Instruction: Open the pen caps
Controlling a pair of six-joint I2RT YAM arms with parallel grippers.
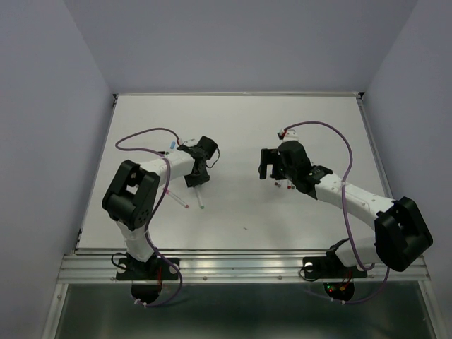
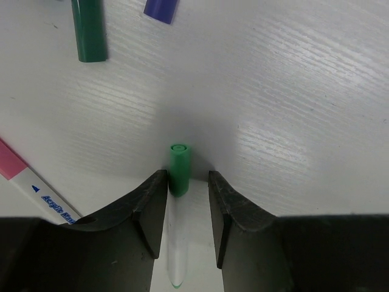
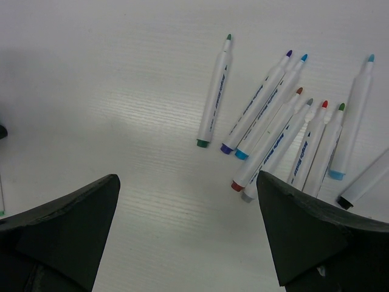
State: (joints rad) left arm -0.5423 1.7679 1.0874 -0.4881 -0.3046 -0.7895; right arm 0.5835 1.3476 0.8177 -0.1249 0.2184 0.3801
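Lilac-grey walls boxed in a white wood-grain table (image 1: 240, 127), where a small light-green plastic cap (image 2: 179, 167) sat on its thin white pen barrel (image 2: 176, 255), lying flat by the left arm. Our left gripper (image 2: 186, 182) straddled that cap, jaws drawn close; whether they pinched it we could not tell. We judged the job mostly done: a fan of white uncapped pens (image 3: 268, 139) lay below the right gripper (image 3: 187, 177), its jaws wide and empty. A pink-capped pen (image 2: 11, 161) nearby looked unopened too. A loose dark-green cap (image 2: 89, 30) and a violet cap (image 2: 161, 9) lay beyond, blocking nothing
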